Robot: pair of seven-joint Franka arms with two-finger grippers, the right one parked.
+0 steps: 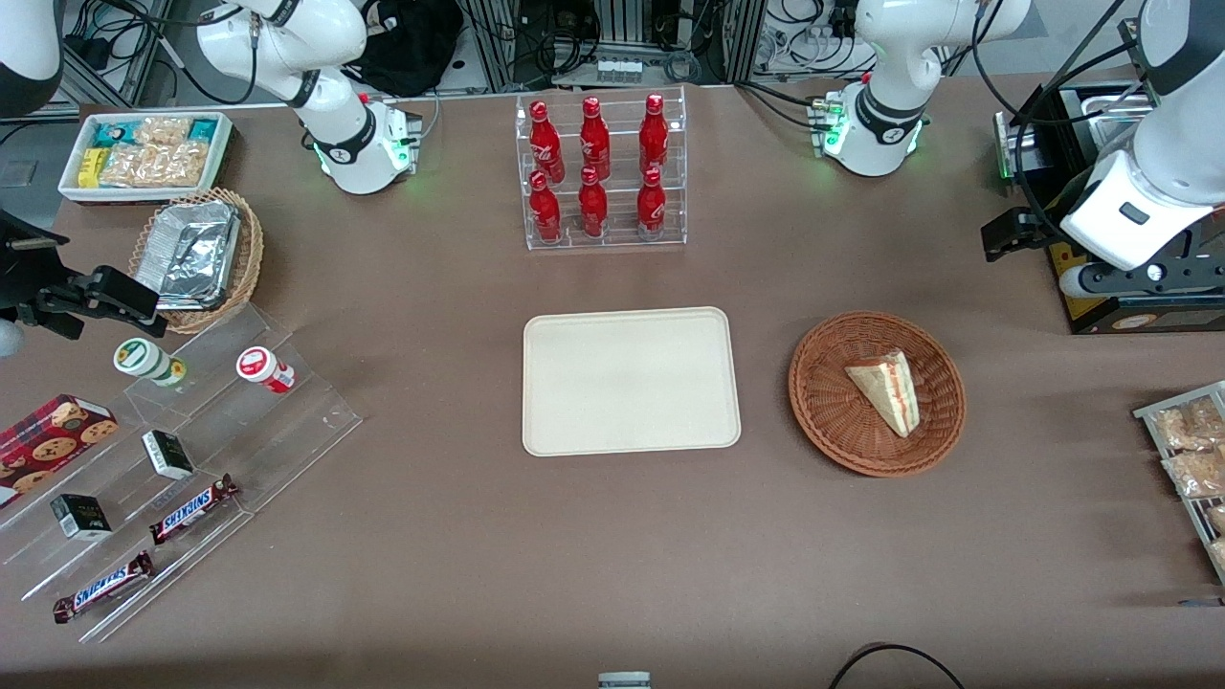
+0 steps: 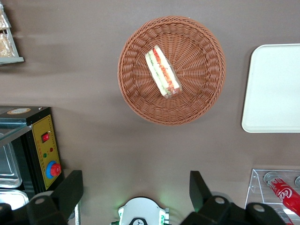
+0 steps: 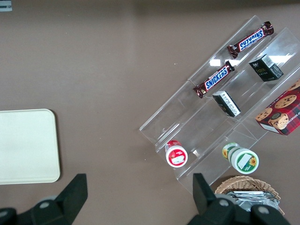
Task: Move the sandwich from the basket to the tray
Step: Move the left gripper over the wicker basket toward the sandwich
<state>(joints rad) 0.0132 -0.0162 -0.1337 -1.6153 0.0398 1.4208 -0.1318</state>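
Note:
The sandwich (image 1: 885, 390), a pale wedge with red, yellow and green filling, lies in the round reddish-brown basket (image 1: 831, 426). It also shows in the left wrist view (image 2: 162, 71), lying in the basket (image 2: 199, 91). The cream tray (image 1: 632, 380) lies empty beside the basket, toward the parked arm's end, and its edge shows in the left wrist view (image 2: 274, 89). My left gripper (image 1: 1016, 234) hangs high above the table, farther from the front camera than the basket and toward the working arm's end. It is open and empty (image 2: 136, 187), well apart from the sandwich.
A clear rack of red bottles (image 1: 601, 172) stands farther back than the tray. A black box with a yellow panel (image 1: 1110, 311) sits under the left arm. A snack rack (image 1: 1191, 459) is at the working arm's end. Acrylic steps with snacks (image 1: 172, 459), a tan basket of foil trays (image 1: 196, 254) and a white bin (image 1: 144, 153) are at the parked arm's end.

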